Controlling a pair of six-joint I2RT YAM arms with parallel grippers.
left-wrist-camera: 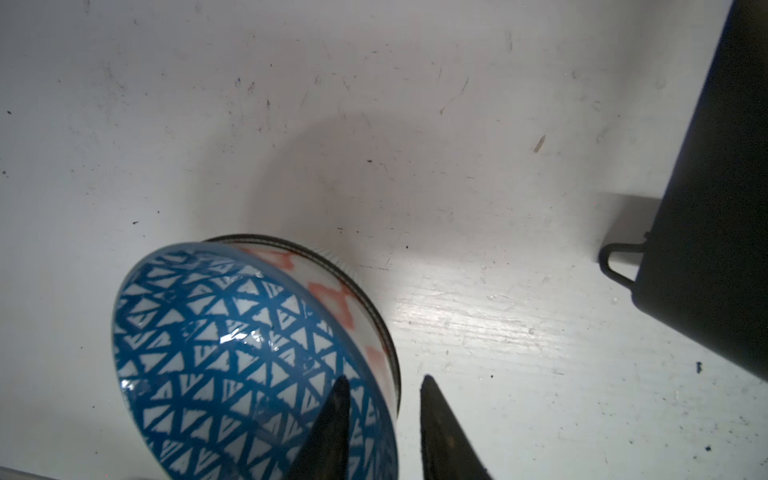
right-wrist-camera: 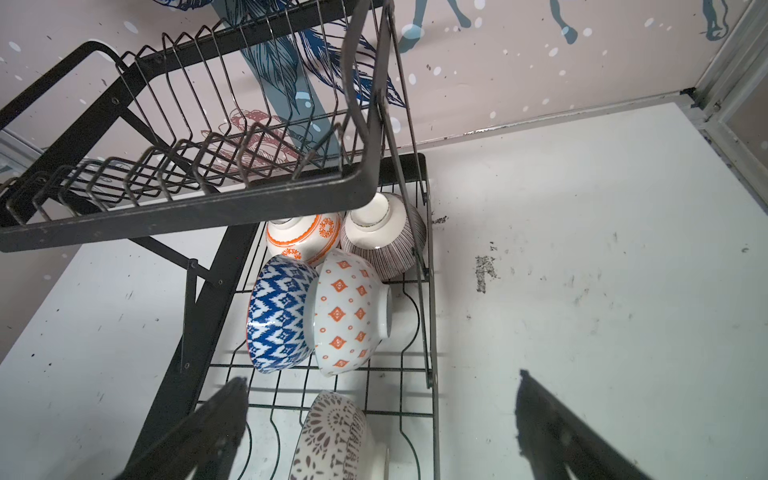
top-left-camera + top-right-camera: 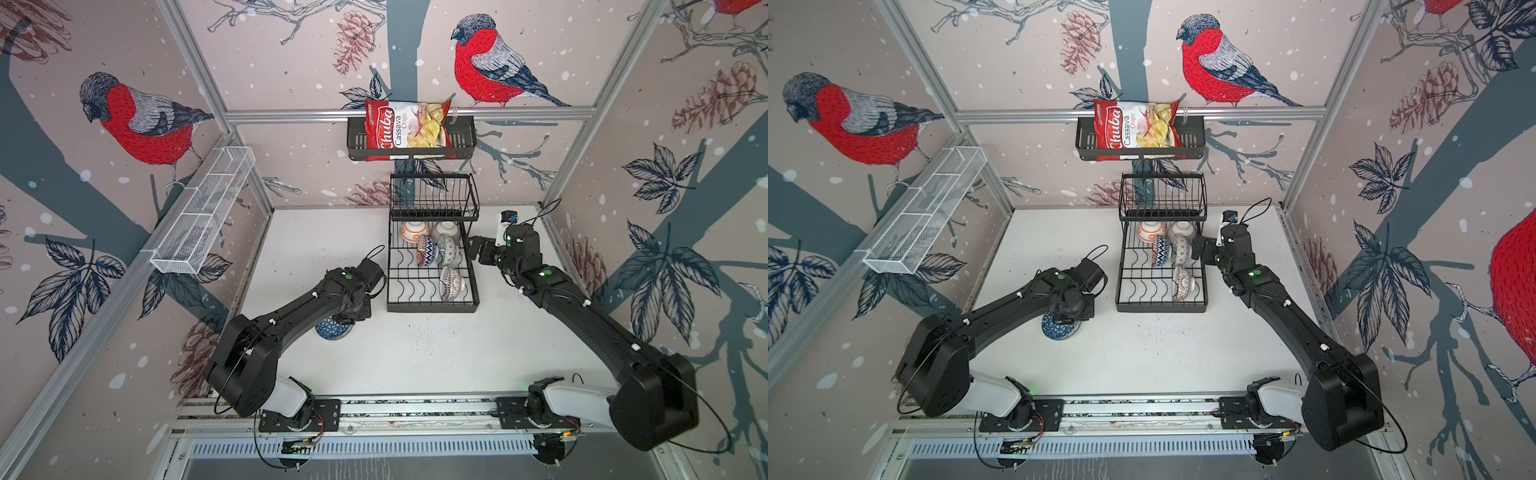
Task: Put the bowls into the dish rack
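A bowl with a blue triangle pattern (image 1: 232, 340) stands tilted in another bowl on the white table left of the dish rack, and both top views (image 3: 332, 331) (image 3: 1058, 329) show it half under my left wrist. Beside its rim shows the other bowl's white inside with pink marks. My left gripper (image 1: 384, 377) straddles its wall, one finger over the blue face and the other outside. The jaws are narrow, with a small gap at the outer finger. The black dish rack (image 3: 432, 308) (image 3: 1160, 308) (image 2: 187, 216) holds several bowls on its lower tier. My right gripper (image 2: 381, 377) (image 3: 478, 249) hangs wide open and empty at the rack's right side.
In the rack are an orange-banded bowl (image 2: 303, 237), a striped one (image 2: 386, 241), a blue zigzag one (image 2: 278, 311), an orange-diamond one (image 2: 349, 311) and a brown-patterned one (image 2: 332, 436). The rack's upper basket (image 3: 434, 199) overhangs the back. A chips bag (image 3: 405, 129) sits in a wall shelf. A white mesh basket (image 3: 203, 212) hangs at left.
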